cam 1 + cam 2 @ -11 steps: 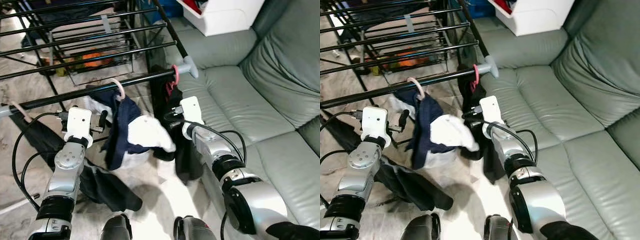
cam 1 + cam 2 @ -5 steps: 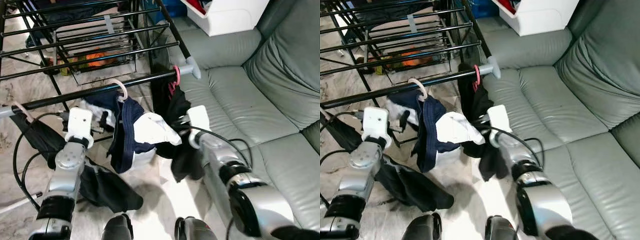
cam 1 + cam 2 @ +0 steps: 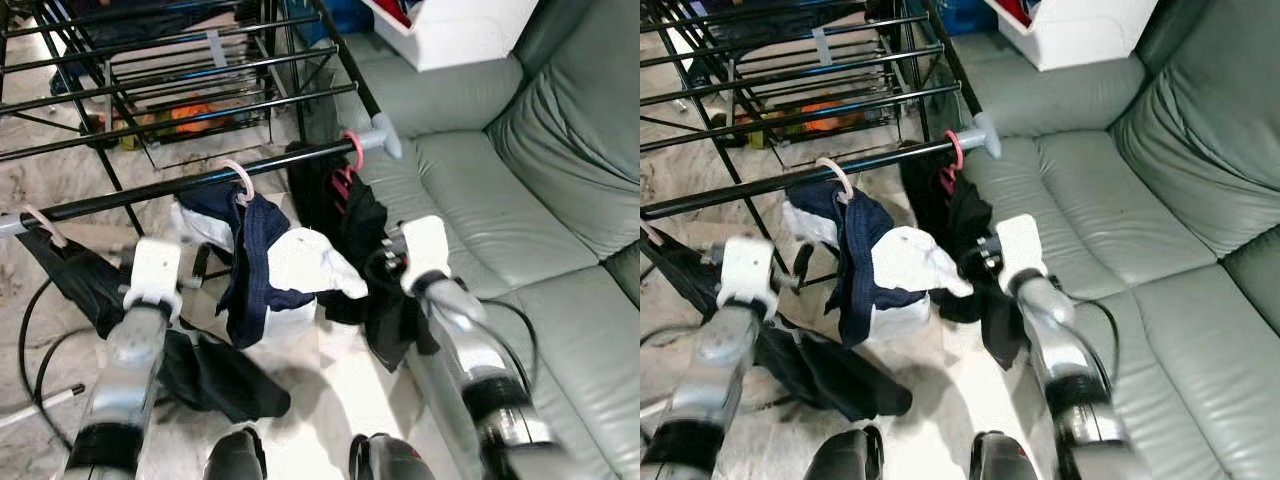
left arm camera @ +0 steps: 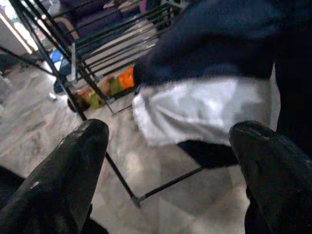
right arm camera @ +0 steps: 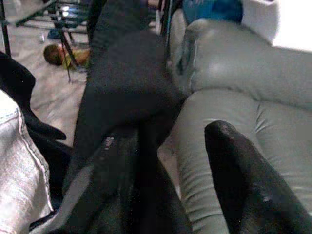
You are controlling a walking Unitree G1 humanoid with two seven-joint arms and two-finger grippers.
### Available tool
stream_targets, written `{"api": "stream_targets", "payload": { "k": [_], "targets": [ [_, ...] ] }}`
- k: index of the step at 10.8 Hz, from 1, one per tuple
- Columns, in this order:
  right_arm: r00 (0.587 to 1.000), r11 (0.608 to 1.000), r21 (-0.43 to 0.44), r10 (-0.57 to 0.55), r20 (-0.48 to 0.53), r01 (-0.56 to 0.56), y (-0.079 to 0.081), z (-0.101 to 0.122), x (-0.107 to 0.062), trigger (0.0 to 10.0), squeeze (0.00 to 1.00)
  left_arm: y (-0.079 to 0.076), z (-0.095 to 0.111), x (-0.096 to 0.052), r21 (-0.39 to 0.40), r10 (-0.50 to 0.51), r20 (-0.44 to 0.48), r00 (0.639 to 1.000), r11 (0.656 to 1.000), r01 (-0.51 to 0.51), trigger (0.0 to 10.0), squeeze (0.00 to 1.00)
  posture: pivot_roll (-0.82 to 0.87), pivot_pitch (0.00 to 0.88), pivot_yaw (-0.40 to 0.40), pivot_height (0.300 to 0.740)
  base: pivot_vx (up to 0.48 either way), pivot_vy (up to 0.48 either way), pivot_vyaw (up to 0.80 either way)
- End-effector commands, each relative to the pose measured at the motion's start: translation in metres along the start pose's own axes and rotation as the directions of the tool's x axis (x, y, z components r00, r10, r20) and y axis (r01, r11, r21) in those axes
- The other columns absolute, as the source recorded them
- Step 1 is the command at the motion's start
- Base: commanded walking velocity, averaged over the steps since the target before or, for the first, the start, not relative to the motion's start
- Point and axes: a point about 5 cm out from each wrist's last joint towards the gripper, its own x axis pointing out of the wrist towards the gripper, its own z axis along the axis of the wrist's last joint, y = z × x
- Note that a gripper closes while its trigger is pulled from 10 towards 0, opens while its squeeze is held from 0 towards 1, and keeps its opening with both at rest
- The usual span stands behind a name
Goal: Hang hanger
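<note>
**Drying rack beside sofa: garments on hangers, both arms raised**

Item 1. Black drying rack [image 3: 190, 95], several parallel bars, occupying the 10-to-12 o'clock part of the head views. Its nearest rail [image 3: 200, 180] runs across from 9 o'clock towards 1 o'clock and ends in a grey cap [image 3: 383, 132]

Item 2. Pink hanger [image 3: 353, 150], hooked over the rail just beside the grey cap; a black garment [image 3: 360, 230] hangs from it

Item 3. Pale hanger [image 3: 241, 178], hooked over the same rail near its middle, carrying a navy garment [image 3: 255, 250] with a white garment [image 3: 305, 265] draped against it

Item 4. Third hanger hook [image 3: 38, 222] at the rail's 9 o'clock end, dark cloth [image 3: 70, 275] below it

Item 5. Right gripper [image 5: 165, 180], at the lower part of the black garment, at 3 o'clock from the white garment. In the right wrist view its fingers [image 5: 239, 180] stand apart, with the black cloth lying against one of them; whether it is pinched cannot be told

Item 6. Left gripper [image 4: 170, 175], below the rail at 9 o'clock from the navy garment, fingers spread wide with nothing between them; navy and white cloth ahead of it

Item 7. Grey-green leather sofa [image 3: 520, 200], filling the 3 o'clock side

Item 8. Dark clothing hanging from the third hanger above the marbled floor [image 3: 215, 375] at 7 o'clock
</note>
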Motion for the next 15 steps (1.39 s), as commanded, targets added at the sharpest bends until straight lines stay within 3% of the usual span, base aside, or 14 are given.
{"api": "stream_targets", "payload": {
  "k": [1, 4, 7, 12, 15],
  "targets": [
    [0.999, 1.000, 0.012, -0.026, 0.023, 0.025, -0.004, 0.003, -0.007, 10.0, 1.00, 0.005, 0.000, -0.003, 0.007, 0.025, -0.004, 1.000, 1.000, -0.025, 10.0, 0.00, -0.03, 0.123, 0.014, 0.740, 0.000, 0.000, 0.00],
    [0.993, 0.995, 0.029, -0.102, 0.058, 0.100, -0.004, 0.004, -0.044, 10.0, 1.00, 0.007, -0.002, -0.018, -0.026, 0.064, -0.022, 0.998, 0.998, -0.064, 10.0, 0.00, -0.03, 0.128, 0.006, 0.740, 0.000, 0.000, 0.00],
    [0.986, 0.989, 0.041, -0.148, 0.070, 0.145, -0.005, 0.008, -0.068, 10.0, 1.00, 0.007, -0.001, -0.027, -0.008, 0.057, -0.009, 0.998, 0.998, -0.057, 10.0, 0.00, -0.04, 0.143, 0.011, 0.740, 0.000, 0.000, 0.00],
    [0.989, 0.989, 0.026, -0.146, 0.038, 0.145, -0.003, 0.007, -0.074, 10.0, 1.00, 0.003, 0.000, -0.032, -0.003, 0.033, -0.021, 0.999, 0.999, -0.033, 10.0, 0.00, -0.04, 0.150, 0.010, 0.740, -0.111, 0.000, 0.00],
    [0.989, 0.990, 0.029, -0.141, 0.035, 0.140, -0.001, 0.008, -0.071, 10.0, 0.89, 0.002, 0.000, -0.030, -0.001, 0.033, -0.028, 0.999, 0.999, -0.033, 10.0, 0.00, -0.04, 0.145, 0.009, 0.740, -0.320, 0.000, 0.00]
  ]
}}
